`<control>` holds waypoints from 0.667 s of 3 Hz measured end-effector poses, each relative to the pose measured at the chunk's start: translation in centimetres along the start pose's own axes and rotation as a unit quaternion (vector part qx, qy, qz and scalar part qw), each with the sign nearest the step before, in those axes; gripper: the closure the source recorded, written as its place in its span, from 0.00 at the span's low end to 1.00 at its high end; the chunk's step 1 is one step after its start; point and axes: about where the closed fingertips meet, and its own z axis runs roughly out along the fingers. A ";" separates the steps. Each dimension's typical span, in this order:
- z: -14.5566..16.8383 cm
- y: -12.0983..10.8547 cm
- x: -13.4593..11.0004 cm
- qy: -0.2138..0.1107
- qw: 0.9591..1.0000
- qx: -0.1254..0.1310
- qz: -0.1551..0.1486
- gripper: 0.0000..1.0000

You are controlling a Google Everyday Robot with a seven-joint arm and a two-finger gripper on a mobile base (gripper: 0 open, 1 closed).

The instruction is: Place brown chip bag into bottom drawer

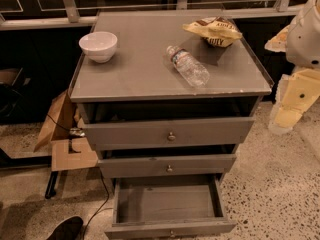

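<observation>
The brown chip bag [214, 31] lies crumpled on the back right of the grey cabinet top [140, 69]; it is yellow-cream with dark brown patches and lettering. The bottom drawer [169, 204] is pulled out and its shallow box looks empty; its small knob [172, 232] is at the front. My arm [305, 34] comes in at the right edge of the camera view. My gripper [282, 120] hangs to the right of the cabinet, above the cabinet top's height, well apart from the bag and holding nothing that I can see.
A clear plastic water bottle [188, 66] lies on its side in front of the bag. A white bowl [98, 45] stands at the top's back left. The upper two drawers [170, 133] [169, 165] are slightly out. Cardboard [62, 134], a cable and a dark shoe [65, 229] are on the floor at left.
</observation>
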 end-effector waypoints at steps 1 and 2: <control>0.0 0.0 0.0 0.000 1.000 0.000 0.000 0.00; 0.6 -0.7 -0.9 -0.012 1.000 0.023 -0.011 0.00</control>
